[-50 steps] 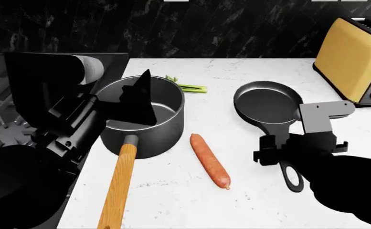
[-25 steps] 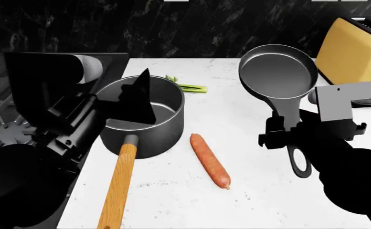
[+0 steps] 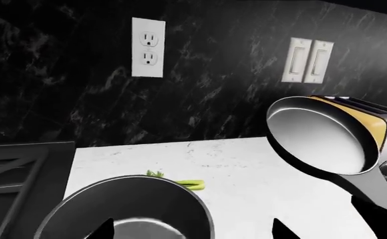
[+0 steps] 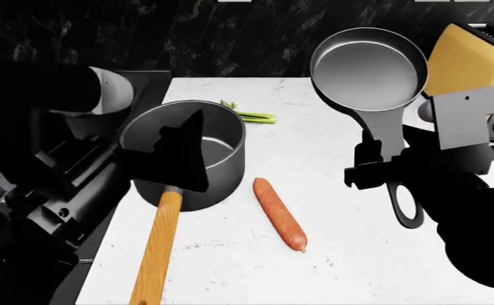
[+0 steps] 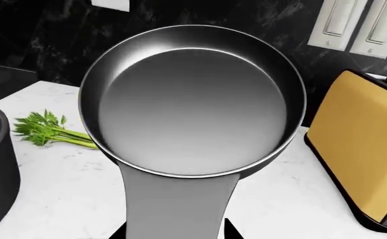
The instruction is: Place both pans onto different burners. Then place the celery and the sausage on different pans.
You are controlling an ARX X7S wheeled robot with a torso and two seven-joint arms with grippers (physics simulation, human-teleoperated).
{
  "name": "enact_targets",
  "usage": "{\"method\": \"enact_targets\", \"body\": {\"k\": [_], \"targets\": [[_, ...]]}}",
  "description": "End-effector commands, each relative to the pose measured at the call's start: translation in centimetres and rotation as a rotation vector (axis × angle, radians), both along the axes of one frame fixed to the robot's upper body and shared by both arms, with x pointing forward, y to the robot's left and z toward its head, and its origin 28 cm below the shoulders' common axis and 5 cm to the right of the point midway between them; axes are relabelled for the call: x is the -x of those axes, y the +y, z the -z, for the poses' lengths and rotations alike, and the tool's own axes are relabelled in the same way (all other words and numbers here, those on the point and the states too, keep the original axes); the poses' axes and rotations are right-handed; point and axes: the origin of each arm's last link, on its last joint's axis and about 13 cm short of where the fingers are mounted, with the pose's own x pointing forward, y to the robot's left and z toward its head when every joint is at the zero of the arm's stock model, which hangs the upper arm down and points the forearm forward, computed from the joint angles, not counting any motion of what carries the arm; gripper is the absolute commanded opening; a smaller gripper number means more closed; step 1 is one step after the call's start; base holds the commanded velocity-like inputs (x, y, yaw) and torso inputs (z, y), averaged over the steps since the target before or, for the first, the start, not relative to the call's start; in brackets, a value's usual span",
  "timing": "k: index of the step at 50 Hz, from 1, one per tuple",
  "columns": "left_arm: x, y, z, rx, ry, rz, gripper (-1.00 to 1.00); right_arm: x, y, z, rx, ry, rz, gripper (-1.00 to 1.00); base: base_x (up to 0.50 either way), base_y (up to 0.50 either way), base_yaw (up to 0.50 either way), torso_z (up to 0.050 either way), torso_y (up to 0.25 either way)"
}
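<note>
The saucepan [image 4: 187, 149] stands on the white counter, its wooden handle [image 4: 157, 248] pointing toward me. My left gripper [image 4: 178, 159] hovers over its near rim, open; in the left wrist view [image 3: 190, 231] one fingertip is over the inside of the saucepan [image 3: 133, 209] and the other outside it. My right gripper [image 4: 383, 168] is shut on the frying pan's handle and holds the frying pan [image 4: 367, 67] tilted in the air; it also shows in the right wrist view [image 5: 193, 104]. The sausage [image 4: 279, 214] lies right of the saucepan. The celery [image 4: 251, 115] lies behind it.
The stove grate [image 3: 14, 169] lies left of the counter, mostly hidden by my left arm in the head view. A yellow toaster [image 4: 472, 57] stands at the back right, close behind the raised pan. A dark marble wall with an outlet [image 3: 147, 47] backs the counter.
My right gripper has lifted the frying pan off the counter, up and back toward the wall. My left arm has shifted slightly over the saucepan.
</note>
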Motion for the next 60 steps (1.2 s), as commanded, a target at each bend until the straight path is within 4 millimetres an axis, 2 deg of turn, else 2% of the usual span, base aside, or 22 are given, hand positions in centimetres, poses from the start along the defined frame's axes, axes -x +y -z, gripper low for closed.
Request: {"method": "enact_targets", "body": {"k": [1,10,35,38,48,60], "targets": [[2.8,0.0,-0.7,-0.101,0.172,-0.024,1.00,0.7,-0.4,-1.6,0.044,-0.077,0.021,-1.00,0.00,0.00,0.00,0.000,0.000],[3.2,0.0,0.6,-0.155,0.253,-0.015,1.00,1.4,-0.4,-0.9,0.019,-0.093,0.052,-1.00,0.00,0.00,0.00,0.000,0.001],[2.7,-0.2,0.8,-0.094,0.378,-0.076,1.00,1.9,-0.7,0.0,-0.015,-0.089,0.071,-1.00,0.00,0.00,0.00,0.001,0.002],[1.2,-0.8,1.9,-0.089,0.383,-0.087,1.00,1.7,-0.7,0.2,-0.017,-0.087,0.068,-1.00,0.00,0.00,0.00,0.000,0.003],[-0.9,-1.3,2.3,-0.077,0.423,-0.114,1.00,1.8,-0.8,0.8,-0.043,-0.083,0.071,-1.00,0.00,0.00,0.00,0.001,0.001],[-1.1,-1.5,3.8,-0.098,0.501,-0.172,1.00,1.6,-0.9,1.1,-0.049,-0.082,0.076,-1.00,0.00,0.00,0.00,0.000,0.002]]}}
